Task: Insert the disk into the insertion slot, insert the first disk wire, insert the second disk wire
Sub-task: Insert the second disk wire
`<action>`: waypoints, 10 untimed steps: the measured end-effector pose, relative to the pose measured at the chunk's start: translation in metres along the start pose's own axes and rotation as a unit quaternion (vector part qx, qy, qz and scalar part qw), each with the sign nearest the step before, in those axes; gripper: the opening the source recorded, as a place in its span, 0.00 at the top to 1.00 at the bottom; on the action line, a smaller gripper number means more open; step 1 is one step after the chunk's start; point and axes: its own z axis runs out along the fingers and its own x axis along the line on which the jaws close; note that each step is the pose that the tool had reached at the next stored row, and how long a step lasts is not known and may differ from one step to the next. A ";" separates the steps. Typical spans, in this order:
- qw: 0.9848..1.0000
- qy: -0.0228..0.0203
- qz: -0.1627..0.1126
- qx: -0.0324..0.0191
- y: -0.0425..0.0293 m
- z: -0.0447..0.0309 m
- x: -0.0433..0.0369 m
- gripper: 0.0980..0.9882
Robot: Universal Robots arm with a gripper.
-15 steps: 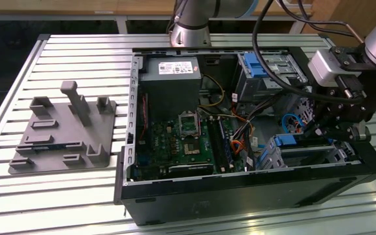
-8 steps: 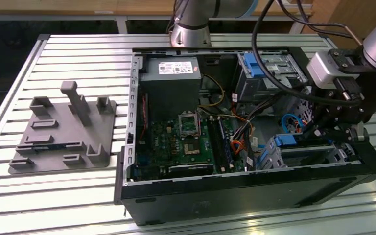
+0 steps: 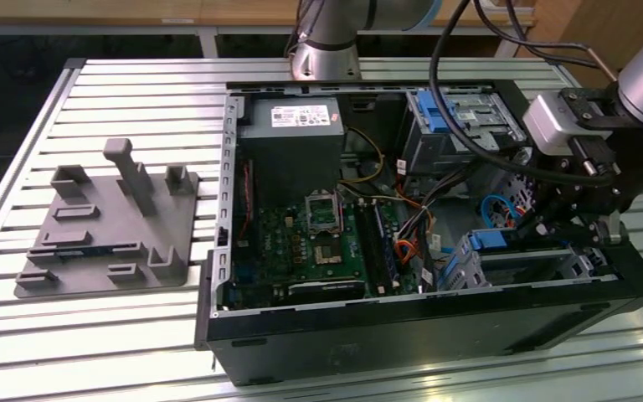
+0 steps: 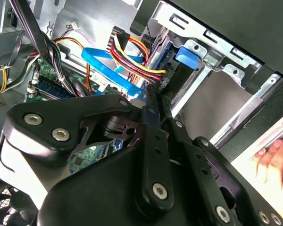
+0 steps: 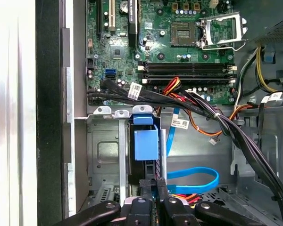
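The disk [image 5: 146, 143] stands inside the insertion slot [image 5: 101, 155], with its blue carrier end showing. In the exterior view the disk [image 3: 487, 241] and the slot [image 3: 545, 264] lie at the case's near right corner. My gripper [image 3: 545, 224] reaches down onto the disk's wire end. In both wire-side wrist views the gripper [image 5: 153, 181] [image 4: 153, 94] has its fingers pinched together, shut on a wire's connector. A flat blue wire [image 4: 108, 63] and a red-yellow-black wire bundle [image 4: 132, 56] both run to the fingertips. The fingers hide which connector they hold.
The open computer case [image 3: 411, 335] lies on a slatted metal table [image 3: 131, 92], with the motherboard [image 5: 179, 42] beside the slot. A taller cage with a blue latch [image 3: 439, 117] is at the back. A grey fixture [image 3: 110, 226] sits on the exterior view's left. A hand [image 4: 273, 155] shows outside the case.
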 end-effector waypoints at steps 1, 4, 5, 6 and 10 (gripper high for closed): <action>1.000 0.000 0.000 0.000 0.0001 0.0000 0.0000 0.93; 1.000 -0.001 0.000 0.000 0.0005 -0.0062 -0.0004 0.85; 1.000 -0.001 0.000 0.000 0.0007 -0.0114 -0.0008 0.85; 1.000 -0.001 0.000 0.000 0.0008 -0.0157 -0.0013 0.85; 1.000 -0.001 0.000 0.001 0.0015 -0.0335 -0.0047 0.78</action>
